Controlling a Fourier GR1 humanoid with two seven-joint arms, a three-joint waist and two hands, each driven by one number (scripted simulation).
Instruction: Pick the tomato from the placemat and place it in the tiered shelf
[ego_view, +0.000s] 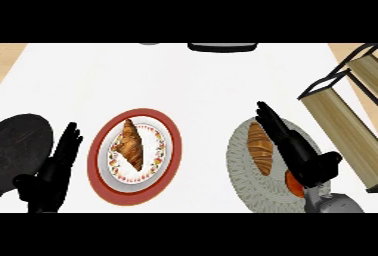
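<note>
Two croissants lie in view: one (132, 142) on the red-rimmed plate (171, 145) at centre left, one (260, 147) on the single grey placemat (244, 175) at lower right. There is one tomato (294, 186) on that placemat's lower right part, one wooden tiered shelf (343, 112) at the right edge, one dark round object (18, 145) at the left edge, and two black hands, one (52, 172) at lower left and one (295, 145) at lower right.

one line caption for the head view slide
Right hand open over the tomato on the grey placemat, tiered shelf alongside.

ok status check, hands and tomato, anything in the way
Left hand open, resting at lower left. Right hand open over the placemat, tomato under its palm, not gripped. Croissant lies beside it; tiered shelf to the right.
</note>
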